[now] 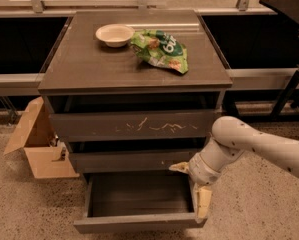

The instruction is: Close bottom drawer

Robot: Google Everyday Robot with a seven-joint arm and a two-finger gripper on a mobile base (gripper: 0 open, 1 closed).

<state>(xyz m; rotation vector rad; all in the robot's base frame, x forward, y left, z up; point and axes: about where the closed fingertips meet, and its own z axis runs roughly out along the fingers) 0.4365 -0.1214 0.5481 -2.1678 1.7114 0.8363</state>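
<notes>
1. Standing pulled well out from the cabinet [216, 99], the bottom drawer [139, 223] shows its dark, shallow inside, with its slim front nearest the camera.
2. Above it, the middle drawer [129, 160] and the scratched top drawer [129, 126] both sit further in.
3. The pale arm [259, 144] reaches in from the right, and the gripper [189, 191] hangs at the open drawer's right side.
4. Its fingers look spread apart and grasp nothing: one finger [203, 204] points down along the drawer's right wall, possibly touching it, and the other points left just under the middle drawer.
5. On the tabletop [89, 64] a pale bowl [114, 34] sits just beside a green snack bag [161, 49].
6. An open cardboard box [36, 144] lies on the floor left of the cabinet.
</notes>
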